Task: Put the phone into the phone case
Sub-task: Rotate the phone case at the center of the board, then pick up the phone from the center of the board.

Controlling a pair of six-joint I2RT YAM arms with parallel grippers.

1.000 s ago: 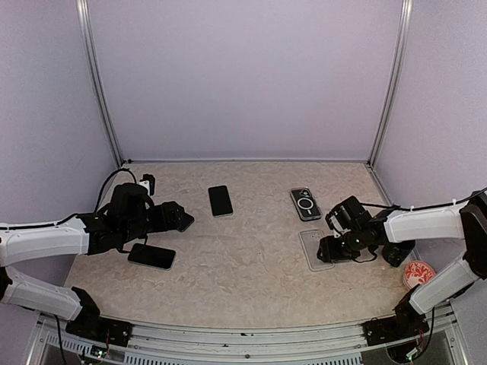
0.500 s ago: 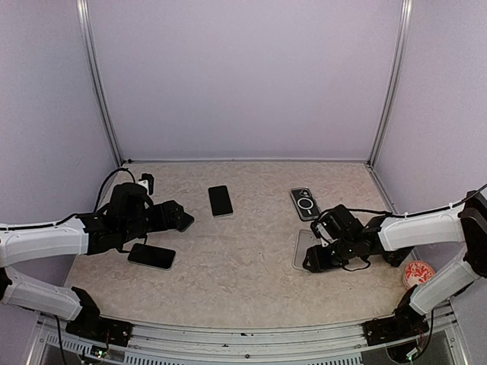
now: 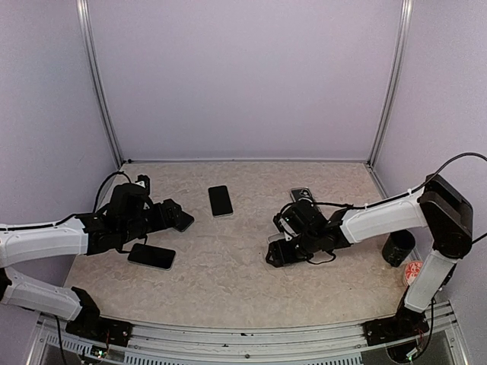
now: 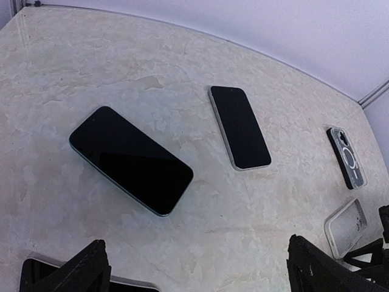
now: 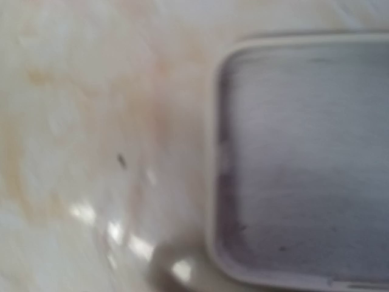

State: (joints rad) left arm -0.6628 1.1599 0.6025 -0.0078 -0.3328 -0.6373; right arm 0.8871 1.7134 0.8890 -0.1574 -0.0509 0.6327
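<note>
Sweeping from three o'clock toward centre, the right gripper [image 3: 277, 255], its jaw state unclear, has brought the phone case [image 4: 346, 226] nearer the wide-spread left gripper [image 3: 181, 220], likely easing insertion.

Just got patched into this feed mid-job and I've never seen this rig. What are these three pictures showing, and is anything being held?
Two robot arms are bolted at the near edge of a table. The wide picture looks down from above and behind them; the other two come from a camera on each wrist. The left gripper is open and empty, with a black phone just ahead; a second phone and a cased phone lie beyond. The right gripper is right at the empty phone case, which takes up about the right half of its blurred wrist picture. Whether it grips the case cannot be told.
</note>
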